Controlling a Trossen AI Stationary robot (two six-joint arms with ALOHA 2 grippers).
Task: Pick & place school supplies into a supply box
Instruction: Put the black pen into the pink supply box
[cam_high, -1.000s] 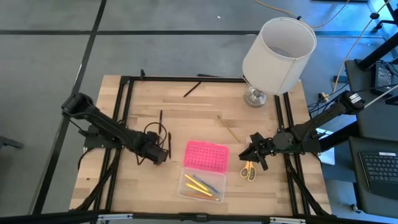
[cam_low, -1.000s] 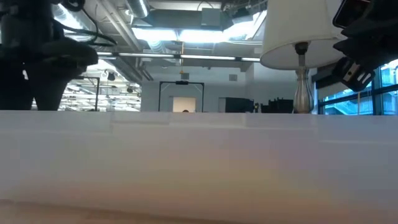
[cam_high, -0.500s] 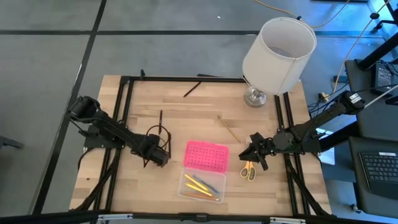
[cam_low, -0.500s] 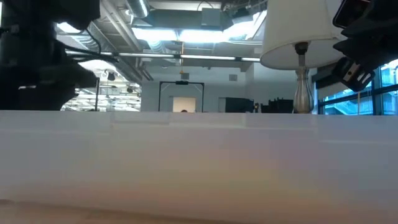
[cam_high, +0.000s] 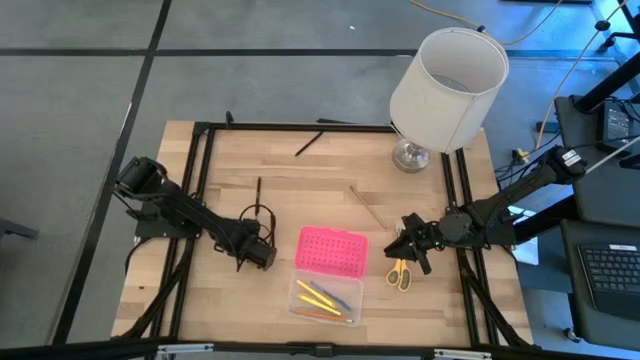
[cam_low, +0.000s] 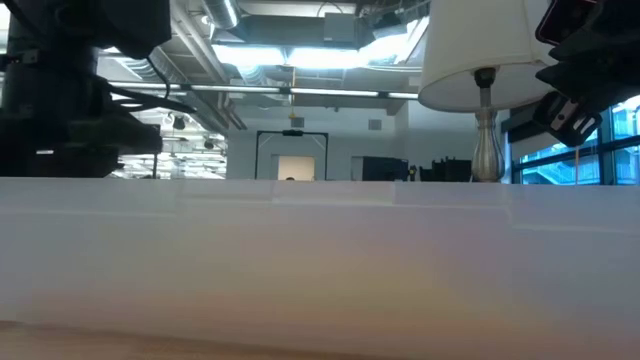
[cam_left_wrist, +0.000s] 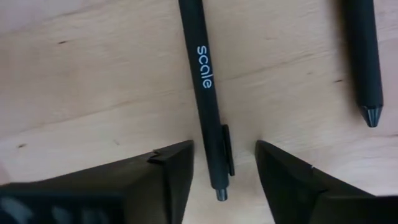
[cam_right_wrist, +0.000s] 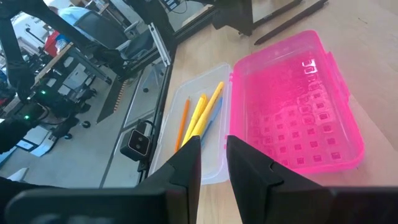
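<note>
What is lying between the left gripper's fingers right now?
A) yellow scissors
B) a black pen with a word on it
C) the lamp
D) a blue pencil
B: the left wrist view shows a black pen on the wood, its end between the two fingers of the left gripper, not yet squeezed.

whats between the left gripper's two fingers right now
A black pen printed "scale" lies on the bare wood between the left gripper's open fingers, not yet pinched. That shows in the left wrist view; a second black pen lies beside it, outside the fingers.

grey floor (cam_high: 80, 80), ceiling lights (cam_low: 290, 55)
</note>
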